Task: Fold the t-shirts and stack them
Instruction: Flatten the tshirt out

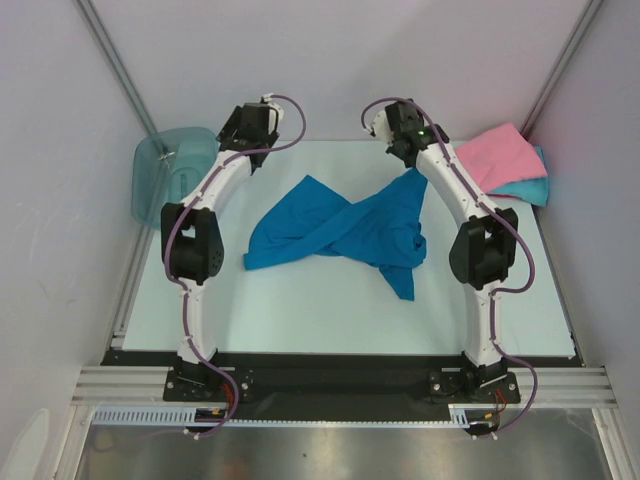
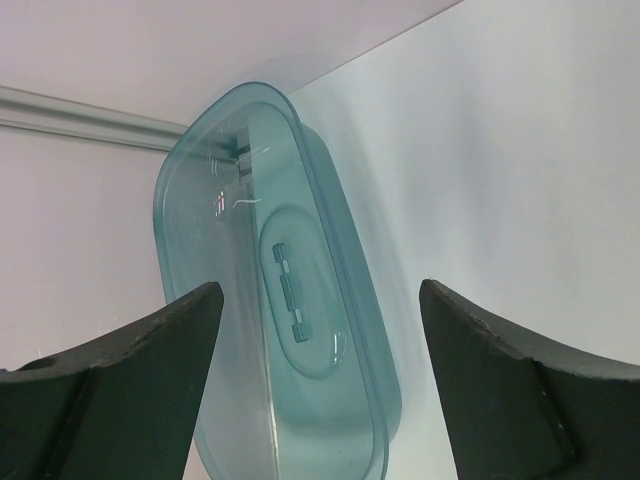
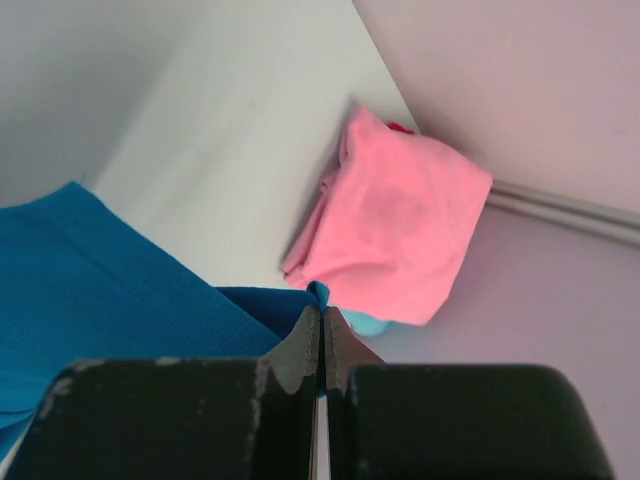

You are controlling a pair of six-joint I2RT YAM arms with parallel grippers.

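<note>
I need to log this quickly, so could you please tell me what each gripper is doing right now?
Left gripper: open, holding nothing.
Right gripper: closed on an edge of the deep blue cloth t-shirt.

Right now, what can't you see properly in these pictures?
- Lighter turquoise cloth t-shirt: top view, mostly covered by the folded pink cloth t-shirt.
- Deep blue cloth t-shirt: right wrist view, cut off by the left edge and the shut right gripper.
- Translucent teal plastic bin: left wrist view, lower corner behind the open left gripper's finger.
</note>
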